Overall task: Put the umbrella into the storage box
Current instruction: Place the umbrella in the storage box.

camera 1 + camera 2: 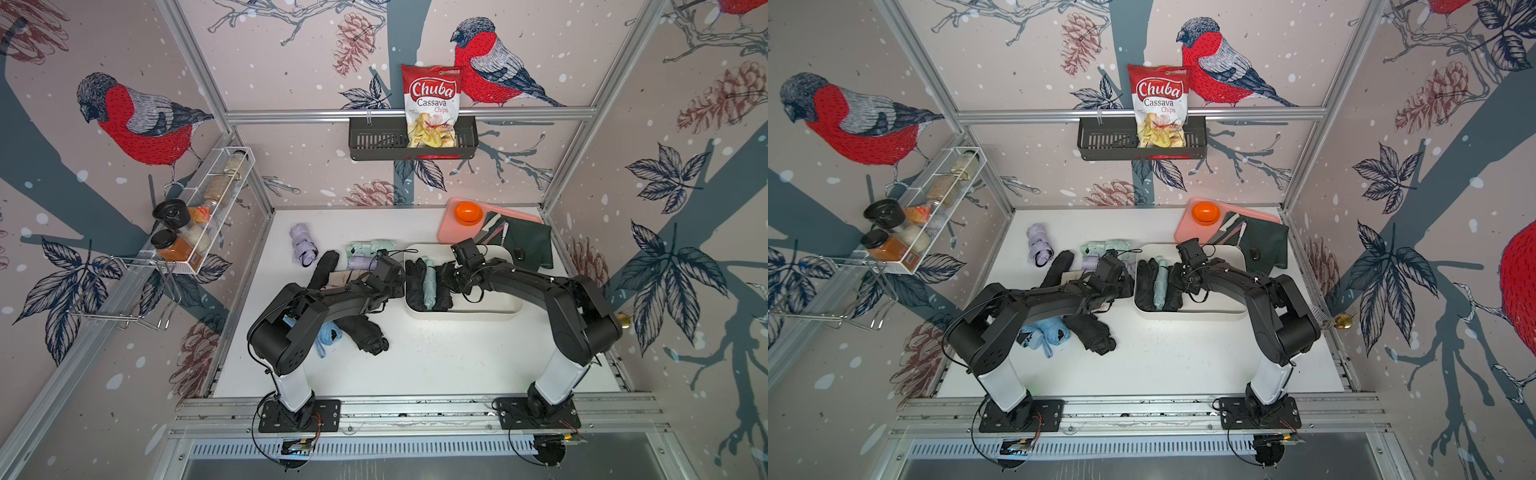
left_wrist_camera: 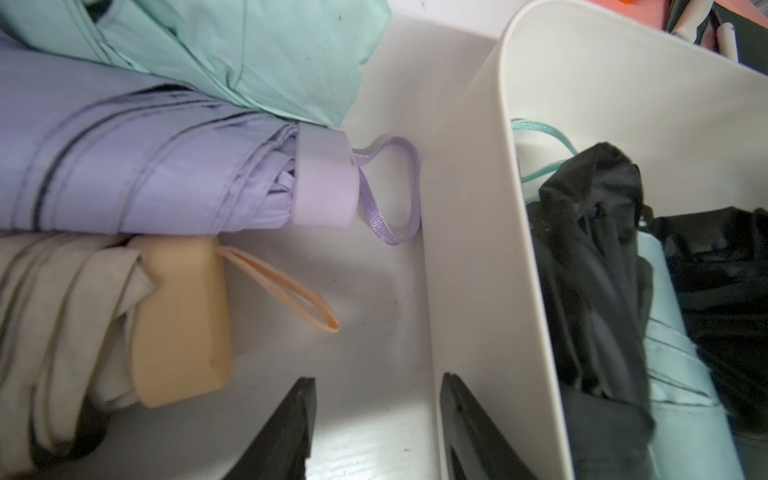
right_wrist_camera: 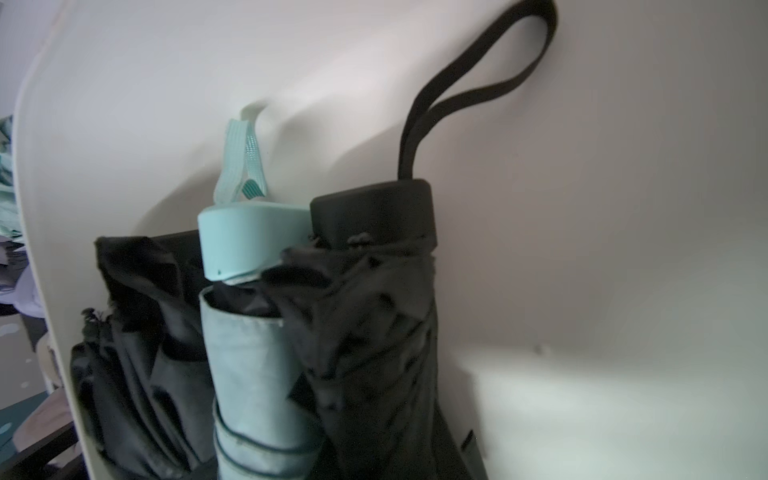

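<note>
Right up against the right wrist lens sat the black umbrella (image 3: 374, 332), already inside the storage box (image 3: 582, 124). It lay tight beside the mint umbrella (image 3: 249, 353), handle cap and strap toward the far wall, long axis running away from the robot. The right end effector (image 1: 449, 272) was directly over it, arm reaching in low from the right. Gripping or not? I couldn't tell, the cloth hid the jaws. Outside the box's left wall, the left end effector (image 2: 374, 419) hung half open and empty over the bench (image 2: 365, 316), with the lilac umbrella (image 2: 145, 166) just beside it.
</note>
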{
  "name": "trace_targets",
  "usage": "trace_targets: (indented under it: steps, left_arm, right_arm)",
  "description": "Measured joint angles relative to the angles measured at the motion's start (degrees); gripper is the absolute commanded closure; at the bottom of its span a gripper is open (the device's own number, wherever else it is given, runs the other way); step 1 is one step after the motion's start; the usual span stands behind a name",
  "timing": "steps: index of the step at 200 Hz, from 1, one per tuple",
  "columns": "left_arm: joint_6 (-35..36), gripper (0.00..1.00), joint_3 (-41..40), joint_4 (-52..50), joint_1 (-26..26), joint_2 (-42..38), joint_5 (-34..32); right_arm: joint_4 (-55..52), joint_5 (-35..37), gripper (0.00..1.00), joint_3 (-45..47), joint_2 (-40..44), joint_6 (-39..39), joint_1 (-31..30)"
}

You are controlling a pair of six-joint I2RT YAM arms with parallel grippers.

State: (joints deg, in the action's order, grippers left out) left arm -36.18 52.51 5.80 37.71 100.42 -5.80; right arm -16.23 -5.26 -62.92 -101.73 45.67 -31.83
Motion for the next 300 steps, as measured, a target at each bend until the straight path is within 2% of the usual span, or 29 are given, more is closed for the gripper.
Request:
trace_targets:
  steps: [42,85,166,225,300]
  left_arm:
    - [0.0,0.47,-0.2,0.2,0.0,0.0,0.0]
    - [0.0,0.47,-0.2,0.5,0.0,0.1,0.3]
    - [0.0,0.47,-0.2,0.9,0.0,0.3,1.2]
    - [-0.1,0.47,-0.2,0.8,0.0,-0.2,0.4]
    - [-0.6,0.47,-0.1,0.8,0.2,-0.7,-1.0]
  right_arm:
    - [-8.6,10.0,0.7,-7.2,-3.1,-1.0,-4.7]
    - [-10.1,11.6,0.55,-8.0,-1.9,-1.0,-5.5]
    - [-8.2,8.1,0.49,-5.6,1.5,-1.0,-4.5]
    - [-7.9,7.4,0.36,-5.2,3.4,-2.2,-3.1]
    - [-7.5,7.5,0.35,-4.3,4.2,-3.5,-1.9]
